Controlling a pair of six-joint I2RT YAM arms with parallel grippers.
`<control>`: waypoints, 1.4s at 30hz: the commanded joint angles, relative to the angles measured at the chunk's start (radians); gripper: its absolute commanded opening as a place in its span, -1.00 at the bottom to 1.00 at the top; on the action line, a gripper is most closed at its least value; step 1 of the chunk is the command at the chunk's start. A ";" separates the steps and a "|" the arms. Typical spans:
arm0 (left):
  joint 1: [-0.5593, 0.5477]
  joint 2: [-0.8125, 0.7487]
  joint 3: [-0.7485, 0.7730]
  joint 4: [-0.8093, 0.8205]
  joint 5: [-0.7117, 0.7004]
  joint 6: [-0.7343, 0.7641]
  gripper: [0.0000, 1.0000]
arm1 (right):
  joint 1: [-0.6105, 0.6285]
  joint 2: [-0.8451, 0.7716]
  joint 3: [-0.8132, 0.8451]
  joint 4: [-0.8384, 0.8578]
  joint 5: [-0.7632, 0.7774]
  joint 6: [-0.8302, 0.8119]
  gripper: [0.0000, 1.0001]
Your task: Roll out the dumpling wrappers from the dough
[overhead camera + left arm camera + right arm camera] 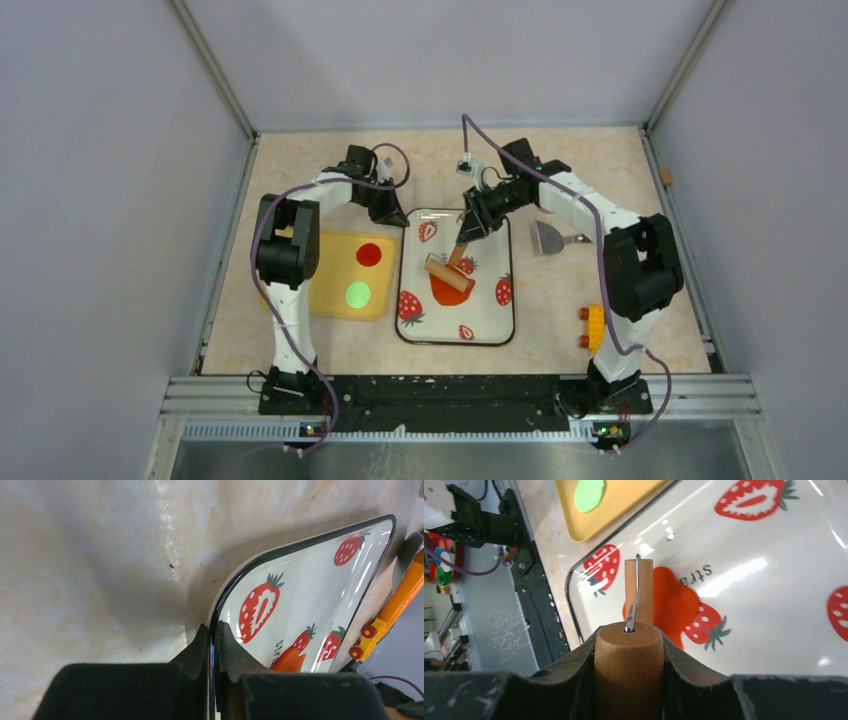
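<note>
Roller [450,273] on dough [443,293] in tray [490,320] — board [338,268] left.

Black lettering [698,573] on the white strawberry tray [774,580] reads "Stra", the remainder unreadable.

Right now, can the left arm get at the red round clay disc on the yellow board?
Probably not yet: the left end effector is shut on the rim of the strawberry-print tray. The red round clay disc lies uncovered nearby on the yellow board; after letting go, likely yes.
</note>
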 commanded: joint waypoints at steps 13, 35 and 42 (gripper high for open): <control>0.006 0.001 -0.003 0.012 -0.100 0.037 -1.00 | 0.007 0.141 -0.127 0.054 0.196 -0.043 -1.00; 0.004 -0.009 -0.009 0.010 -0.075 0.040 -1.00 | 0.028 -0.096 0.032 0.076 -0.016 0.141 -1.00; -0.002 -0.019 -0.016 0.013 -0.078 0.042 -1.00 | -0.055 -0.059 -0.064 0.148 0.045 0.213 -1.00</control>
